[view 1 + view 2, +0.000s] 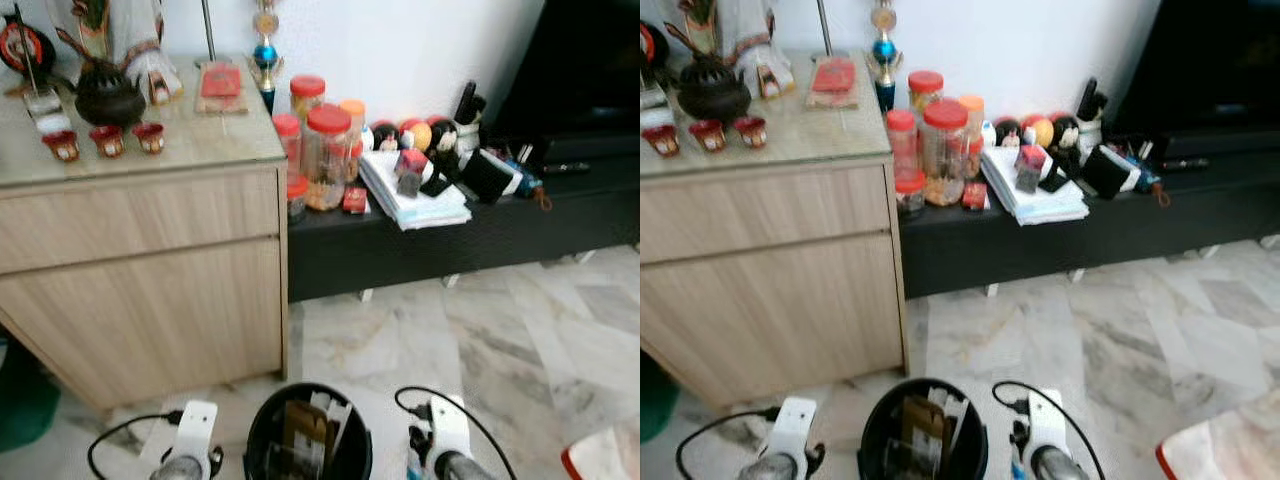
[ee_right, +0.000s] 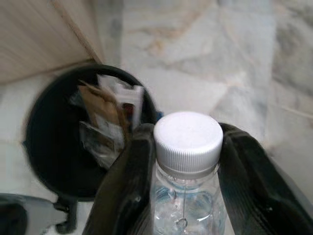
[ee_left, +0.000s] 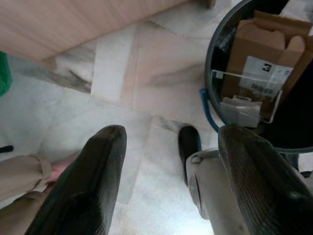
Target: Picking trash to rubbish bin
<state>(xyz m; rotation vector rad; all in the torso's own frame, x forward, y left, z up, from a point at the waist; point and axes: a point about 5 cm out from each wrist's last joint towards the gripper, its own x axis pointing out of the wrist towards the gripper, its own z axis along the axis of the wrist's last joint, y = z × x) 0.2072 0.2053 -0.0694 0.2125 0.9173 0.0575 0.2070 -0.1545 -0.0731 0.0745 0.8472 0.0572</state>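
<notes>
Head views first: black rubbish bin (image 1: 308, 436) sits on the marble floor (image 1: 520, 340) at 6 o'clock, between my two wrists, already holding cardboard and wrappers. Wooden cabinet (image 1: 140, 270) at 9 o'clock, low black shelf (image 1: 470, 235) at 3 o'clock carrying red-lidded jars (image 1: 325, 155) and a paper stack (image 1: 415, 200).

Left wrist view: my left gripper (image 3: 171, 186) is spread wide with nothing between the fingers (image 3: 85, 186), hanging over floor just beside the bin. Brown cardboard box (image 3: 259, 58) and clear plastic lie inside the bin. A person's feet and beige trouser legs show at 8 o'clock.

Right wrist view: my right gripper (image 2: 186, 181) is clamped on a clear plastic bottle (image 2: 188, 196) with a white cap (image 2: 188, 137), both fingers touching its neck. Bottle is upright, held near the bin's rim, not inside; bin at 9 o'clock.
</notes>
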